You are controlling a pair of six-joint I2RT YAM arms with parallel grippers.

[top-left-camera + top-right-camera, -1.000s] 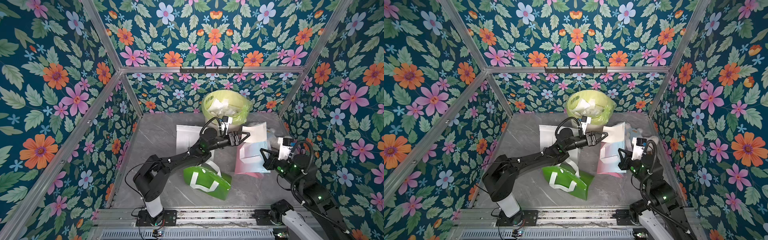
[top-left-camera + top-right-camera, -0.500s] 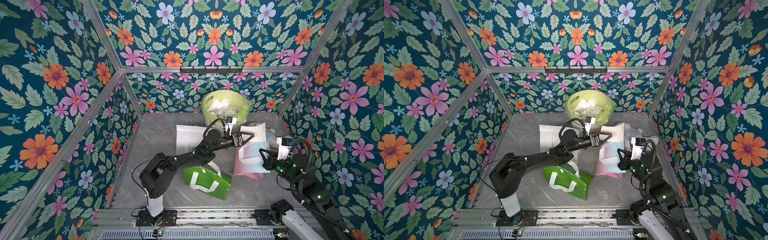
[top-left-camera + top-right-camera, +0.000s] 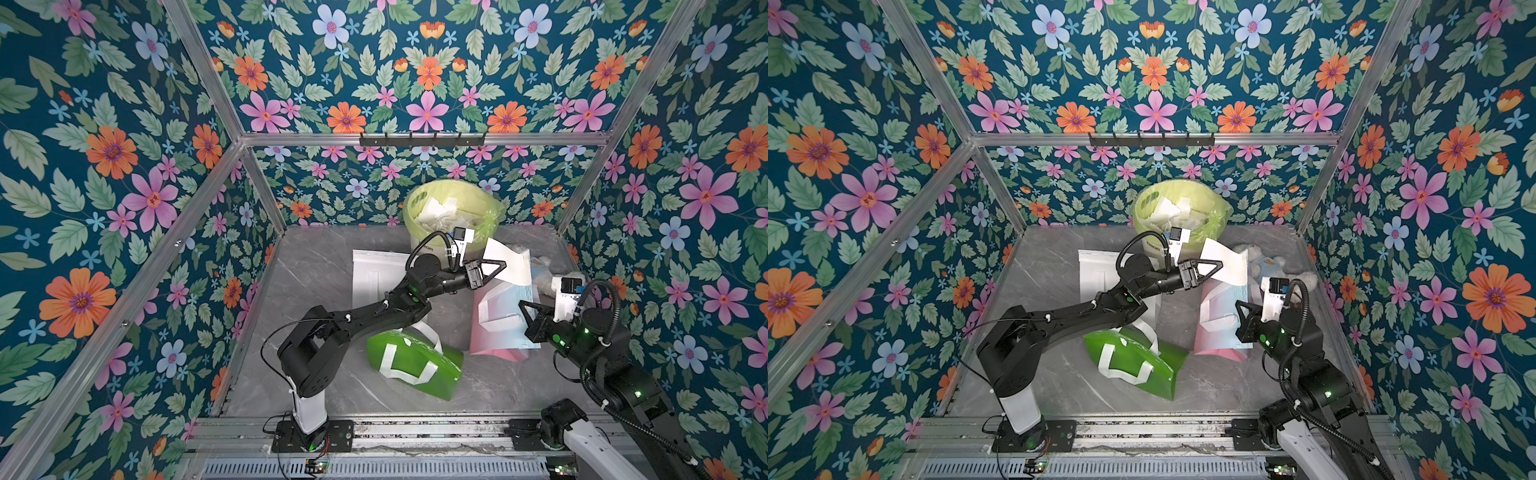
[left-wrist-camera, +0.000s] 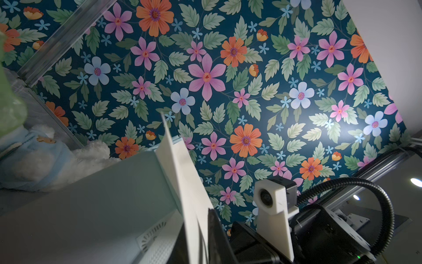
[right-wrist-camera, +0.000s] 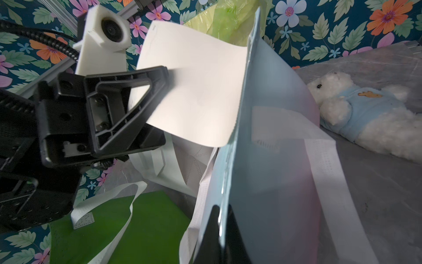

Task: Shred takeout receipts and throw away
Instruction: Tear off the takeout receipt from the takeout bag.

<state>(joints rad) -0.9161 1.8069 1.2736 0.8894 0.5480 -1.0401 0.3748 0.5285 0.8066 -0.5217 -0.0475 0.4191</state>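
White paper's the story here: the receipt [image 5: 201, 91] is sticking up out of the mouth of the pink bag [image 3: 498, 328], curled over a bit, just in front of the bin [image 3: 453, 208].

The big change is that a second ago the left gripper [image 3: 500, 266] was hanging beside that sheet with its jaws wide apart. Now they've snapped together on the near edge of the paper. The left wrist view shows the sheet running right down between the fingers, so I'd call that a real pinch.

The right gripper [image 3: 521, 305] hasn't budged and is still clamped on the rim of the pink bag, holding it steady.

So my read is that the grab is done and the pull-out comes next. Then the right side has to let go of the bag. The sheet's thin stuff, so a yank at a bad angle could tear it.

The bin already has white scraps [image 3: 436, 210] in its yellow-green liner. On the table [image 3: 316, 257] there's also a green bag [image 3: 415, 365], a flat white bag [image 3: 374, 274] and a teddy bear [image 5: 356, 109] off by the wall.
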